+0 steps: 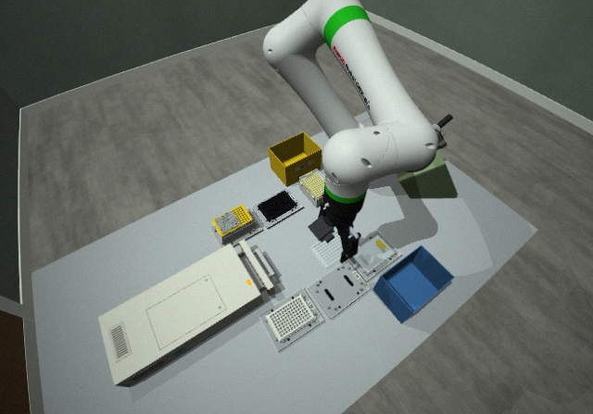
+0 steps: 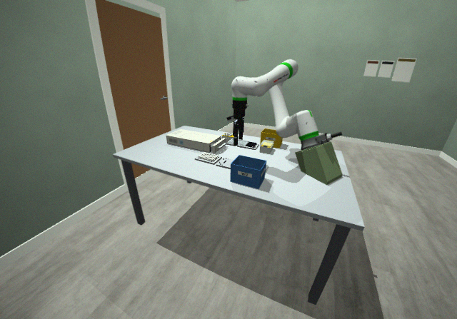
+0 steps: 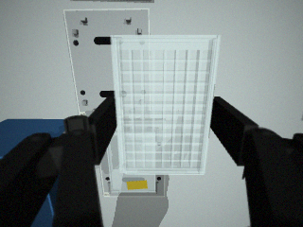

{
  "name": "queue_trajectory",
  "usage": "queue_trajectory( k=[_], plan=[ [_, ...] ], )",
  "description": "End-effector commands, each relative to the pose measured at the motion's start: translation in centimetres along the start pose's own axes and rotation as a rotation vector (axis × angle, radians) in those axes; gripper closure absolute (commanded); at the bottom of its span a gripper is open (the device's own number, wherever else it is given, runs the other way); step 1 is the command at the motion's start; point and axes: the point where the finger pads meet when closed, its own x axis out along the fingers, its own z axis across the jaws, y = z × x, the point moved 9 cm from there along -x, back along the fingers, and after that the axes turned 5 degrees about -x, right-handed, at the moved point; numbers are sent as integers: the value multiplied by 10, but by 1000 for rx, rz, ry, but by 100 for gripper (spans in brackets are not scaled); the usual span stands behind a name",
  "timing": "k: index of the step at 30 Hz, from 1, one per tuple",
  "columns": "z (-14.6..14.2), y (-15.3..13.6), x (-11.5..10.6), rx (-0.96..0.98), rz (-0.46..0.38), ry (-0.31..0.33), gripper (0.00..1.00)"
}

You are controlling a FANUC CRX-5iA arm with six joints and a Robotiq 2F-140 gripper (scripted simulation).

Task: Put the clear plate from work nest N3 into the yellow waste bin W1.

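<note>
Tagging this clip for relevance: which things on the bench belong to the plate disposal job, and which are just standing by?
Job:
- clear gridded well plate, clamped in the black two-finger gripper
- open yellow waste bin
- bare grey nest plate

Standing by:
- open blue bin
- white well plate
- black plate
- long cream instrument box
- yellow tip rack

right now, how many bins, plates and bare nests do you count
bins: 2 (yellow bin, blue bin)
plates: 3 (clear plate in the gripper, black plate, white plate)
bare nests: 1 (slotted nest)
total: 6
</note>
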Motion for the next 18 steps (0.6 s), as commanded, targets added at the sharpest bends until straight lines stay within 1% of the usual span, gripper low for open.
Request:
queue_trajectory(
  k=[1, 18],
  plan=[
    [11, -5, -1, 0, 2, 1, 90],
    [48, -21, -1, 0, 1, 1, 90]
  ],
)
